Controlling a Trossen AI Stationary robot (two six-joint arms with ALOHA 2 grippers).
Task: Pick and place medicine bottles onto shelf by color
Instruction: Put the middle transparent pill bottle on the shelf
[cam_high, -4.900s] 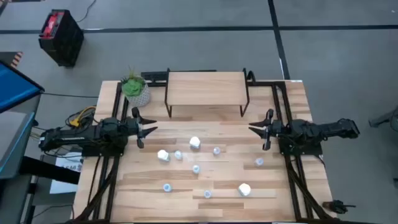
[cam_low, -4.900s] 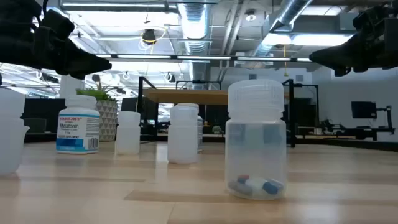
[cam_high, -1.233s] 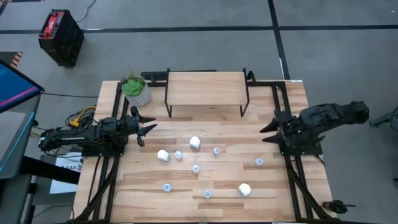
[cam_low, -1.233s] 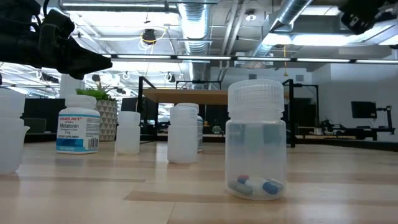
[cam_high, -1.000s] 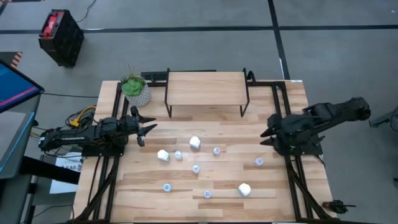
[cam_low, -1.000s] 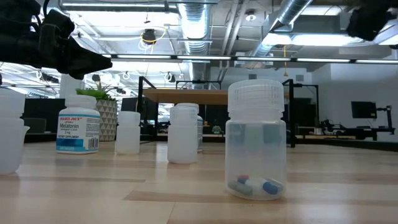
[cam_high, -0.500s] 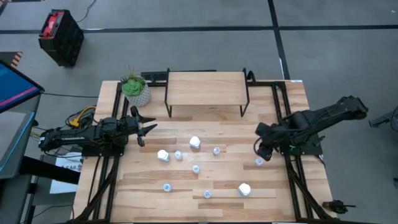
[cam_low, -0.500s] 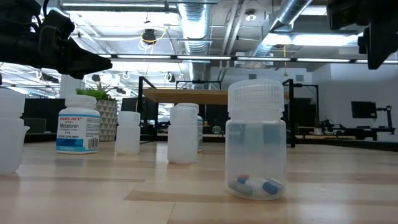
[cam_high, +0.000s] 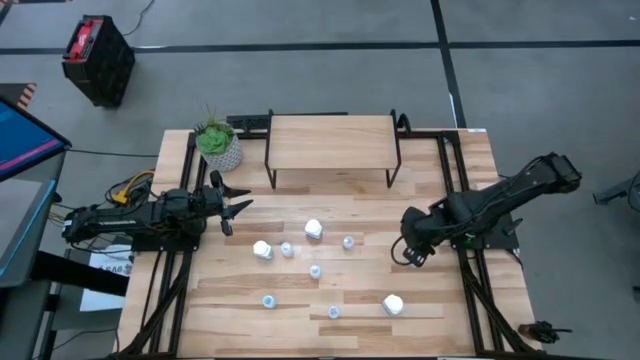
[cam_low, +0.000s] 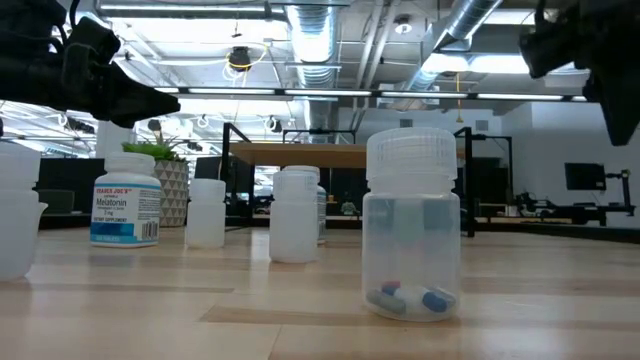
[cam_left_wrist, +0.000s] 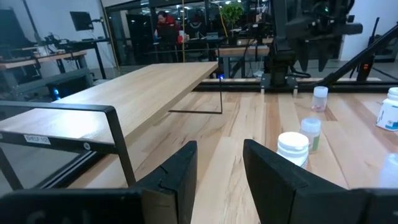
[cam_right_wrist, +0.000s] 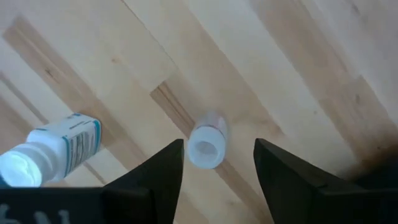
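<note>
Down on the wood-plank table (cam_high: 240, 300) the medicine bottles stand scattered in front of the shelf (cam_high: 331, 142), a small light-wood board on thin black legs at the table's far edge, with nothing on its top. Three bottles are opaque white, such as the white bottle (cam_high: 393, 304) near the front edge; the rest are smaller, pale and translucent with light ribbed caps. In the low view the nearest translucent bottle (cam_low: 411, 225) stands upright with a few blue and white capsules, one tipped red, lying at its bottom. A white labelled bottle (cam_low: 125, 199) further back reads "Melatonin" under a red brand line that looks like "Trader Joe's"; the smaller print is too fine to read. The right gripper (cam_high: 410, 254) hangs pointing straight down over a small translucent bottle (cam_right_wrist: 206, 145) on the table's right side, its fingers spread to either side of the cap and not touching it; a second labelled white bottle (cam_right_wrist: 50, 151) shows nearby. The left gripper (cam_high: 232, 205) waits over the table's left side beside the plant pot (cam_high: 218, 145), its fingers parted a little and holding nothing.
</note>
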